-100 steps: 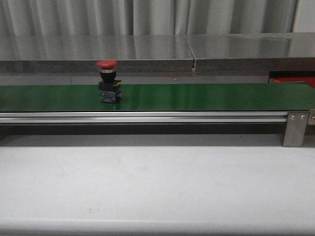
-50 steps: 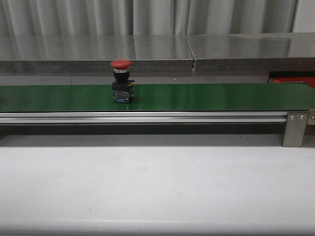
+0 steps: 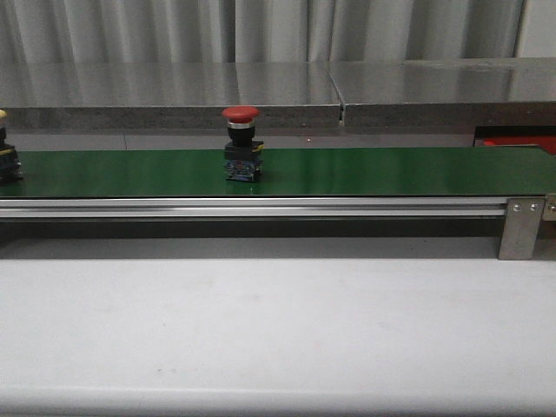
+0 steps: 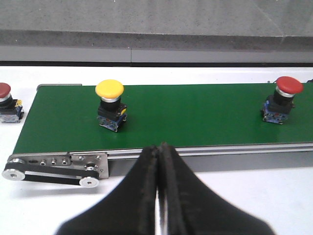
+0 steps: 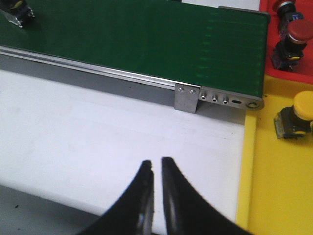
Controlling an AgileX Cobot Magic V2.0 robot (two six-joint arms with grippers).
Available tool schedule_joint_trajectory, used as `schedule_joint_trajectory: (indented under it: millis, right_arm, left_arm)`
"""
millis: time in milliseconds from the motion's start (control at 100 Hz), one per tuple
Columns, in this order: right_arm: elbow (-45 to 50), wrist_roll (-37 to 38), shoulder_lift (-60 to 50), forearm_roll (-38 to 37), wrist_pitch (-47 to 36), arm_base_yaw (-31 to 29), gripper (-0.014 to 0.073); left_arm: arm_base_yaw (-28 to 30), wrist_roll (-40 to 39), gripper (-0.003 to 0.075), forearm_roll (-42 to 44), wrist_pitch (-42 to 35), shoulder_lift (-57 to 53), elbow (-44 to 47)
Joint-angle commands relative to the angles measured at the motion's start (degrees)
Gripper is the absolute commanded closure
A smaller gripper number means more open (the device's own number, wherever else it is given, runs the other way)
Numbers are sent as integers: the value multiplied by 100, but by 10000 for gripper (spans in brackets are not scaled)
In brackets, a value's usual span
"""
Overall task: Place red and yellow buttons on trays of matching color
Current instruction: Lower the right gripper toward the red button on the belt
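A red button (image 3: 241,144) stands upright on the green belt (image 3: 391,170), left of centre. At the belt's far left edge a yellow button (image 3: 5,158) shows partly. In the left wrist view the yellow button (image 4: 109,105) and the red button (image 4: 282,100) ride the belt, and another red button (image 4: 7,102) stands on the white surface off the belt's end. My left gripper (image 4: 160,148) is shut and empty, in front of the belt. My right gripper (image 5: 156,164) is slightly open and empty over the white table. The red tray (image 5: 286,74) and yellow tray (image 5: 274,186) lie at the belt's right end.
The red tray holds red buttons (image 5: 295,35); a yellow button (image 5: 297,115) sits in the yellow tray. An aluminium rail (image 3: 261,207) with an end bracket (image 3: 521,228) fronts the belt. A steel ledge (image 3: 261,95) runs behind it. The white table (image 3: 278,321) lies in front.
The red button has travelled to the right along the belt. A yellow button has come into the front view at the left edge.
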Motion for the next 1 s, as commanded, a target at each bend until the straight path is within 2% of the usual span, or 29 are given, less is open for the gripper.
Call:
schedule_joint_trajectory:
  millis: [0, 30, 100, 200, 410, 740, 990]
  right_arm:
    - [-140, -39, -41, 373, -272, 12, 249]
    - [-140, -39, -41, 427, -272, 12, 145]
    - [-146, -39, -41, 563, -334, 12, -31]
    - [-298, -39, 38, 625, -355, 12, 11]
    - [-1118, -81, 929, 625, -351, 211, 10]
    - [-2682, -289, 3344, 596, -464, 1339, 10]
    - [-3856, -289, 4844, 410, -376, 1935, 10]
  left_arm:
    - [-41, 11, 739, -180, -403, -20, -101]
    - [-41, 11, 739, -180, -394, -9, -101]
    - [-41, 11, 739, -180, -394, -9, -101]
    - [-41, 11, 739, -180, -394, -9, -101]
    - [-41, 11, 739, -180, -394, -9, -101]
    - [-41, 11, 739, -180, -394, -9, -101]
    - [-41, 11, 739, -180, -394, -9, -101]
